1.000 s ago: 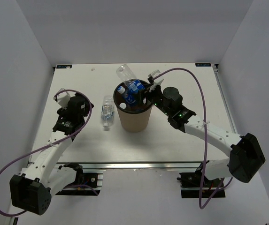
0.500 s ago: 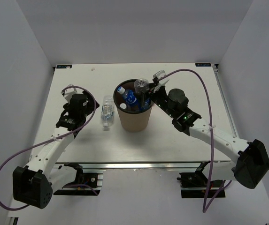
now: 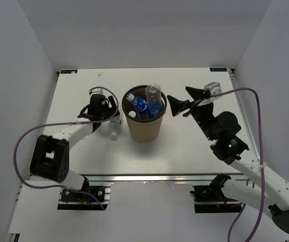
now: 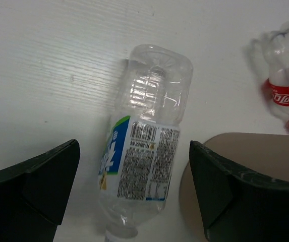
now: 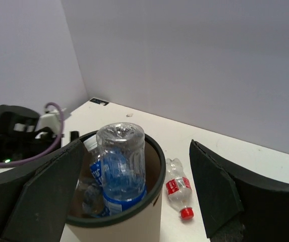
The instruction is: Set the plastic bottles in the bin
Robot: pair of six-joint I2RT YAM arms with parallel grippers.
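Observation:
The brown bin [image 3: 145, 128] stands mid-table with several plastic bottles in it. One of them [image 3: 154, 95] stands base up and pokes above the dark rim [image 5: 157, 179]; the right wrist view shows it [image 5: 120, 161] too. My right gripper [image 3: 183, 101] hangs open to the right of the bin, holding nothing. Another plastic bottle [image 3: 115, 125] lies on the table left of the bin. My left gripper [image 3: 110, 113] is over it, open. In the left wrist view this bottle [image 4: 147, 151] lies between the spread fingers [image 4: 43, 176], untouched, with the bin's wall [image 4: 255, 148] at the right.
A crushed clear bottle with a red label and a red cap [image 5: 177, 187] lies on the table behind the bin; the left wrist view shows it [image 4: 285, 96] as well. White walls enclose the table on three sides. Purple cables loop from both arms.
The right gripper let go of its bottle, which now stands base up in the bin, and drew back to the right, opening wider. The left arm swung right, over the lying bottle.

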